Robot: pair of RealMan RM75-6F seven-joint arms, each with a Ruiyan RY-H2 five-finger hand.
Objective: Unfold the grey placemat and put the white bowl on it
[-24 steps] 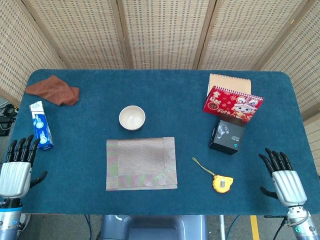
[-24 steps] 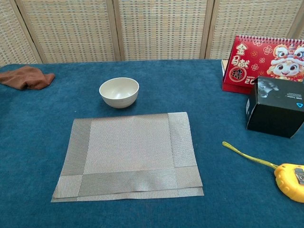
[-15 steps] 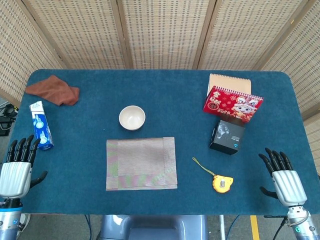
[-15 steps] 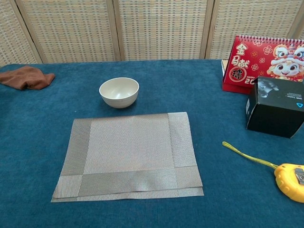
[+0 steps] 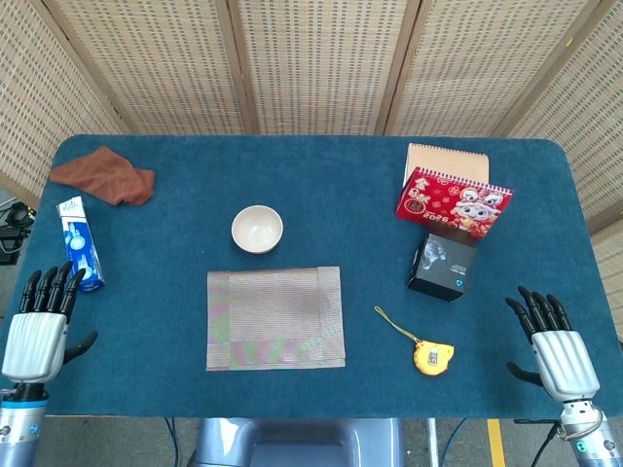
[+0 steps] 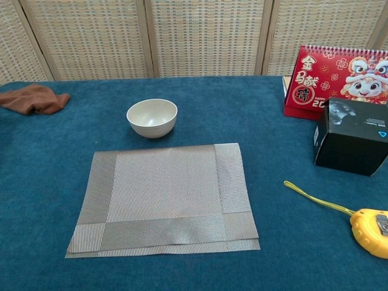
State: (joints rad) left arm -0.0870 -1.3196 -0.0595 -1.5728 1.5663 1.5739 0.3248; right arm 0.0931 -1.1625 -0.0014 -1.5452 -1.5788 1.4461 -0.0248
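While both hands wait at the near corners of the blue-covered bench (image 5: 321,185), the head view sets out the whole job. The left hand (image 5: 37,326) and the right hand (image 5: 555,345) each hover with fingers spread and nothing in them, well apart from the work. The grey placemat (image 5: 275,318) lies folded near the front middle of the bench, and the white bowl (image 5: 257,230) stands upright just beyond its far edge, apart from it. Off to the sides are a brown cloth (image 5: 103,176), a blue and white carton (image 5: 79,257), a red calendar (image 5: 453,202), a black box (image 5: 443,265) and a yellow tape measure (image 5: 432,356).

In the chest view neither hand shows. The placemat (image 6: 163,198) looks like thin woven vinyl: light, flexible, likely to slide on the cloth if dragged. Two layered edges show along its near side, so the fold probably lies at the far side; the top layer's near edge or a near corner seems the place to pinch, then lift and turn away. The bowl (image 6: 152,117) looks rigid, smooth and possibly breakable; a grasp over the rim or around the wall should serve.
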